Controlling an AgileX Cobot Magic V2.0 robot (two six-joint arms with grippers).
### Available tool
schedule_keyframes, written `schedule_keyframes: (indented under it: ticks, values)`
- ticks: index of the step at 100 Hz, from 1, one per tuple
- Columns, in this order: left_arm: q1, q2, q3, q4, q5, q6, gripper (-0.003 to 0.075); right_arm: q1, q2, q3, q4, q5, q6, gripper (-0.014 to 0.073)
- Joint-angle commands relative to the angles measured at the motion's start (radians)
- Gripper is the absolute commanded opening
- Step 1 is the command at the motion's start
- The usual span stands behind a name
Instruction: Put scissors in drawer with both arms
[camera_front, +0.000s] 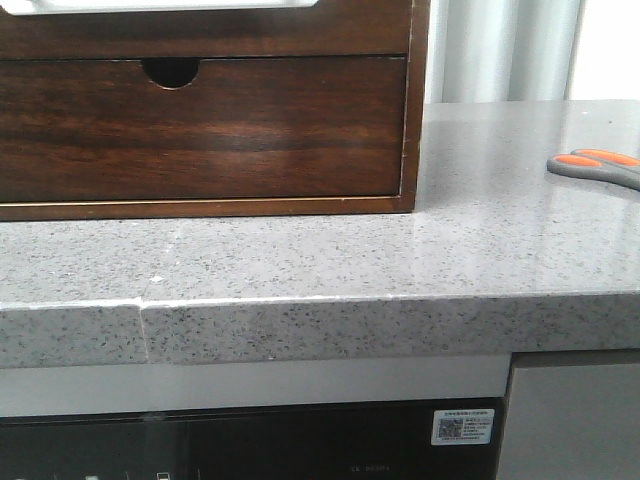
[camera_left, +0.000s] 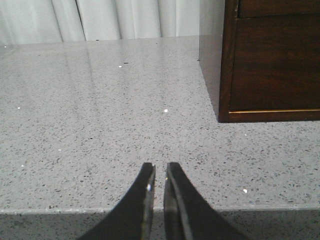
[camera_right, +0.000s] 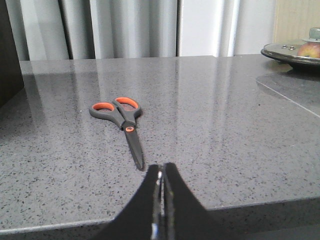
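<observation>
Scissors (camera_right: 121, 120) lie flat on counter (camera_front: 300, 260), right of the closed drawer (camera_front: 200, 130); my left hand (camera_left: 159, 172) and right hand (camera_right: 162, 172) clenched, empty; thin flat blades may slide when pinched

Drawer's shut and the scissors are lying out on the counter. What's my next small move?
Probably open the left gripper, now shut, and move it toward the notch of the closed drawer. The scissors lie free on the counter, so the drawer comes first.

Scissors (camera_front: 600, 167) blades beyond frame edge
</observation>
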Motion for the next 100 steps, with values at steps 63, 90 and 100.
schedule_keyframes:
  ticks: [63,90,100]
  values:
    - [-0.009,-0.034,0.015,0.003,-0.084,-0.004,0.0004,-0.006,-0.018,0.011,-0.014,-0.068,-0.006,-0.0106]
    - [-0.009,-0.034,0.015,0.003,-0.088,-0.004,0.0004,-0.006,-0.018,0.011,-0.014,-0.068,-0.006,-0.0106]
    - [-0.009,-0.034,0.015,-0.029,-0.135,-0.004,0.0003,-0.006,-0.018,0.009,-0.002,-0.068,-0.006,-0.0106]
